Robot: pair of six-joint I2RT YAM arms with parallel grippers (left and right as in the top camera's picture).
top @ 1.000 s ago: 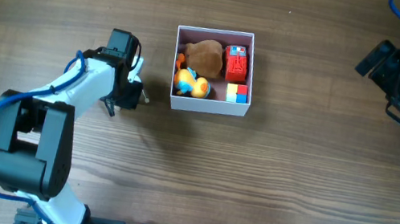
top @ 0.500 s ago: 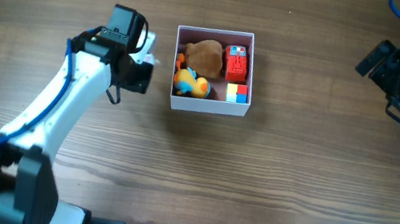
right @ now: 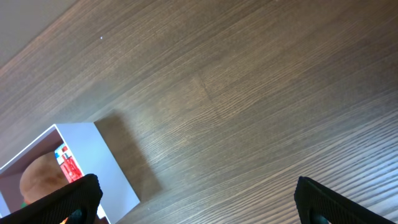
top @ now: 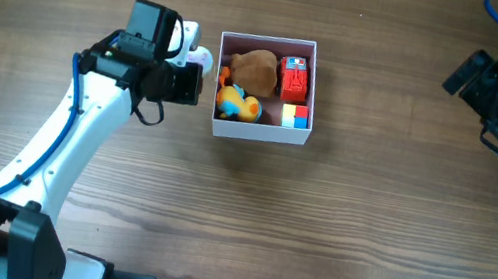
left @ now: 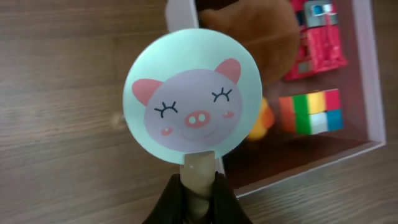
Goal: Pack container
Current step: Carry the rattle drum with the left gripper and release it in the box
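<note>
- Worktop (top: 366, 230): wood-grain surface carrying the scene.
- Left arm (top: 78, 131): reaches in from 7 o'clock. The left jaws are closed on the pale stalk of the pig disc.
- Container (top: 260, 131): sits just toward 12 o'clock of the worktop's centre, open side up and already crowded.
- Right jaws: parked well apart at 3 o'clock, spread wide with nothing between them.
- Pig disc (left: 191, 107): hangs at the container's 9 o'clock wall, overlapping its rim in the left wrist view.
- Contents: brown plush (top: 257, 70) at 12 o'clock, red toy (top: 295, 78) at 1 o'clock, yellow duck (top: 237, 105) at 8 o'clock, colour cube (top: 296, 116) at 4 o'clock.
- Likely hazards: the broad disc may strike the thin wall and push the light container. With little floor free, it may settle tilted on the plush or duck and slide out. The narrow hold on the stalk may let it pivot.
</note>
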